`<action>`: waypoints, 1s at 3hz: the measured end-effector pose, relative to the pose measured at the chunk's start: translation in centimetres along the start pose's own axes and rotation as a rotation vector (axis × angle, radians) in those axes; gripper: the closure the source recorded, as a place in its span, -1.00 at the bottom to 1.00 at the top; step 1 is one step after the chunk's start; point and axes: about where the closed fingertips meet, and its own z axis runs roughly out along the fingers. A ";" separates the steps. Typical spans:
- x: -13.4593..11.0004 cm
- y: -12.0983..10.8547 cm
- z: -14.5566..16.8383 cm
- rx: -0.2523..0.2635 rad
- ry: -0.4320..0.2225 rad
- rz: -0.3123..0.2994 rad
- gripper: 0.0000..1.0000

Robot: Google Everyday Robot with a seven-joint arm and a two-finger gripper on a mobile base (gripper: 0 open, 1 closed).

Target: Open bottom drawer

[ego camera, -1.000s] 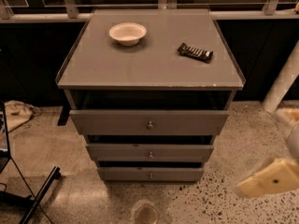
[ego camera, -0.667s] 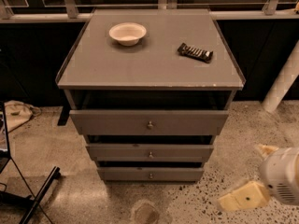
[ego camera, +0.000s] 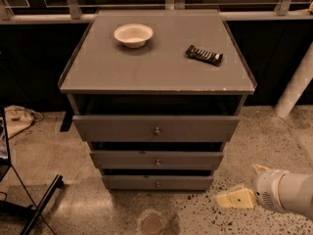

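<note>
Partly hidden pincer (ego camera: 248,185) near bottom drawer (ego camera: 132,182)

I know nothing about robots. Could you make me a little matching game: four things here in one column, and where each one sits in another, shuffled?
Things:
1. bowl
2. snack bar
3. bottom drawer
4. gripper

Places:
A. low at the right, over the floor
B. cabinet top, back left
C. lowest in the cabinet front
D. cabinet top, right side

Pairs: 1-B, 2-D, 3-C, 4-A.
</note>
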 end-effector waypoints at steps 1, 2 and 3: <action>0.3 -0.7 0.7 0.015 -0.008 0.012 -1.00; 0.0 0.8 -0.6 0.062 -0.018 -0.018 -1.00; 0.7 -1.2 0.5 0.154 -0.084 -0.004 -1.00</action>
